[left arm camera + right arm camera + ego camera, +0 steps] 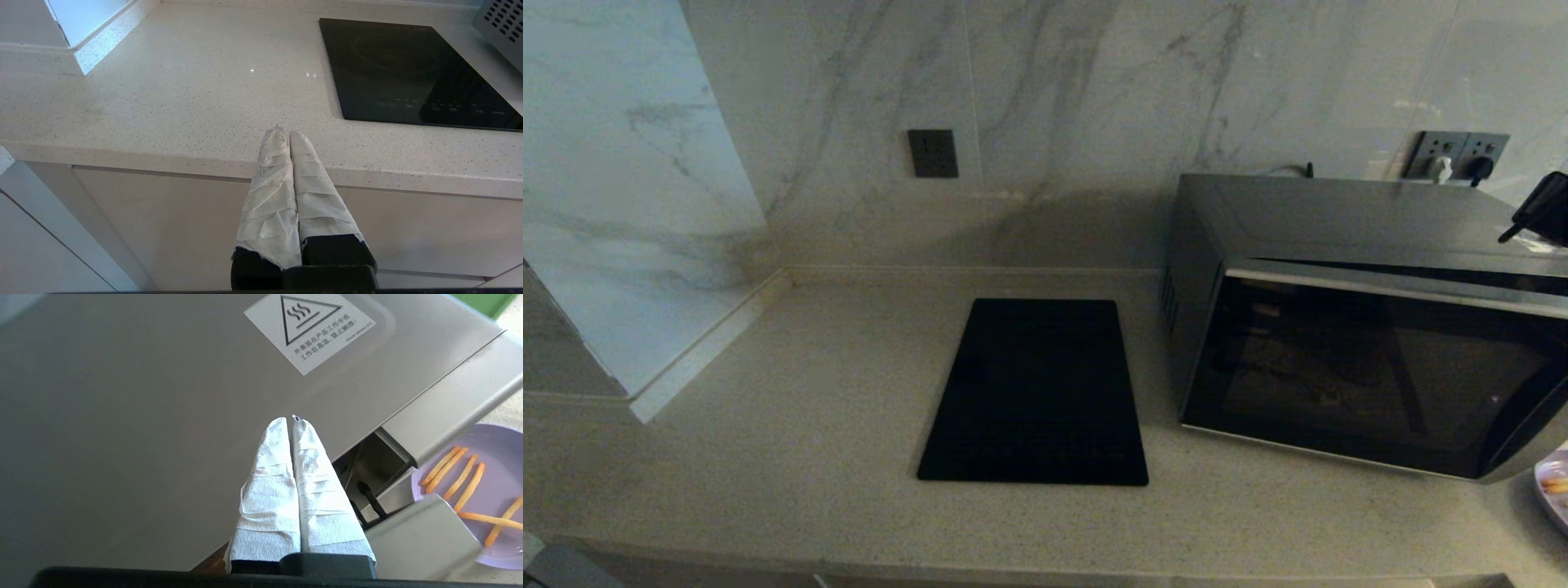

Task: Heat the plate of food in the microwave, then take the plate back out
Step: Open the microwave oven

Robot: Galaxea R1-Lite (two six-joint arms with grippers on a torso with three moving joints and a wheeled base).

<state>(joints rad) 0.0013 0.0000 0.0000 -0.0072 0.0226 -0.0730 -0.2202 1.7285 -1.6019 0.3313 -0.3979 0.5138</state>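
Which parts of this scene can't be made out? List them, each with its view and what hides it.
- Plate of food: head view, cut off by the picture's right edge; only a sliver shows.
- Microwave cavity: head view, dark door glass and reflections hide the inside.
- Microwave keypad: no view reaches it.
- Right gripper: head view, mostly cut off at the right edge.
- Left gripper: absent from head view, held in front of the countertop.
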